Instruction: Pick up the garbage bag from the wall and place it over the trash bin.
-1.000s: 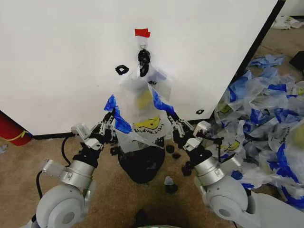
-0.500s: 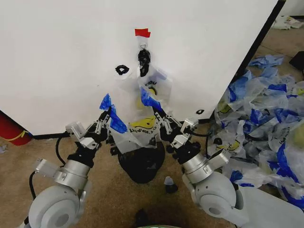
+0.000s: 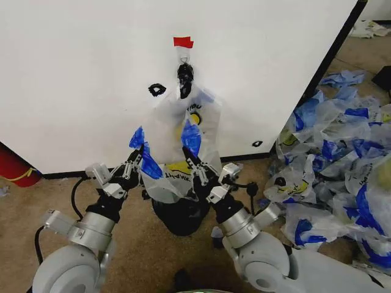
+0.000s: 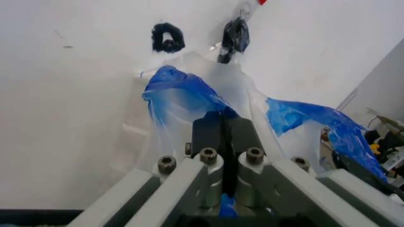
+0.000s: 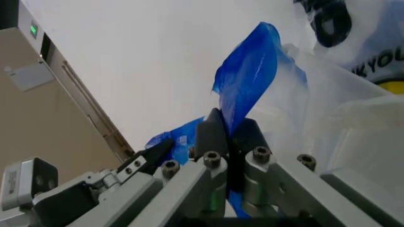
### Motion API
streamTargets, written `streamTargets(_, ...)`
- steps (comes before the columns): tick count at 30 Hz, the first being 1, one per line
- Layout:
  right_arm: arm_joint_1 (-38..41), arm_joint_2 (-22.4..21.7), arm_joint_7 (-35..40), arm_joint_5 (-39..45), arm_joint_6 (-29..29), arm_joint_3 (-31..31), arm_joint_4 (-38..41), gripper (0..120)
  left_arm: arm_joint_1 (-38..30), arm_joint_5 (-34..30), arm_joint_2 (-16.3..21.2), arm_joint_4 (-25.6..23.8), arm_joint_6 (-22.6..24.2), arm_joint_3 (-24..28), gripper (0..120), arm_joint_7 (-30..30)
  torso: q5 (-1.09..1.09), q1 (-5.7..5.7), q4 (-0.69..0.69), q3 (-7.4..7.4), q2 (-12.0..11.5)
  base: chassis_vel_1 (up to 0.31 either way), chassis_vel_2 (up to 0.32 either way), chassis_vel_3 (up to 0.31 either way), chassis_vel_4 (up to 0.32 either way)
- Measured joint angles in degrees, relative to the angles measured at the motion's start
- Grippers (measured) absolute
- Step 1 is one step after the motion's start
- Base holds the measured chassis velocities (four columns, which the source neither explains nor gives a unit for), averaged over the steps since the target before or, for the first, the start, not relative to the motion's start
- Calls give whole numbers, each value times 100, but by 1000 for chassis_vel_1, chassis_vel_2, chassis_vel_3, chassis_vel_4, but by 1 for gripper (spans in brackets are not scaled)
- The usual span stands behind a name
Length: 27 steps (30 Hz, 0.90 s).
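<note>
The garbage bag (image 3: 177, 149), thin white plastic with a yellow smiley and blue handles, hangs from my two grippers, in front of another bag on a black clip (image 3: 184, 74) on the white wall (image 3: 85, 79) under a red tape piece (image 3: 182, 42). My left gripper (image 3: 142, 157) is shut on its left blue handle (image 4: 183, 92). My right gripper (image 3: 188, 157) is shut on the right blue handle (image 5: 249, 80). The bag's lower part hangs just above the black trash bin (image 3: 181, 215), which stands on the floor between my arms.
A large heap of similar white and blue bags (image 3: 342, 159) covers the floor at the right. A red rounded object (image 3: 15, 166) sits at the left by the wall. Small black scraps (image 3: 220, 239) lie near the bin.
My right gripper has moved left with its blue handle, drawing the two handles closer together. The left gripper has shifted only slightly.
</note>
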Motion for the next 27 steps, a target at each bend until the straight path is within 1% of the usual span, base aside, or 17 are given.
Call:
streamTargets(6, 87, 272, -2, -60, 48, -144, -288, 0, -4, 49, -23, 123, -5, 16, 0, 2, 0, 0, 0, 0, 0, 0, 0, 0, 0)
streamTargets(11, 272, 610, 28, -145, 95, -451, -560, 0, -52, 66, -29, 217, -8, 67, 0, 5, 0, 0, 0, 0, 0, 0, 0, 0, 0)
streamTargets(13, 296, 641, 31, -151, 95, -481, -582, 0, -59, 66, -31, 224, -8, 69, 0, 5, 0, 0, 0, 0, 0, 0, 0, 0, 0)
streamTargets(17, 447, 910, 55, -208, 121, -688, -794, 0, -69, 86, -58, 260, -14, 78, 0, 9, 0, 0, 0, 0, 0, 0, 0, 0, 0)
streamTargets(24, 480, 1155, 45, -293, 208, -794, -1082, 0, -35, 112, -74, 278, -30, 70, 0, 18, 1, 0, 0, 0, 0, 0, 0, 0, 0)
streamTargets(27, 478, 1195, 41, -325, 243, -815, -1150, 0, -33, 115, -78, 282, -32, 71, 0, 21, 1, 0, 1, 0, 0, 0, 0, 0, 0)
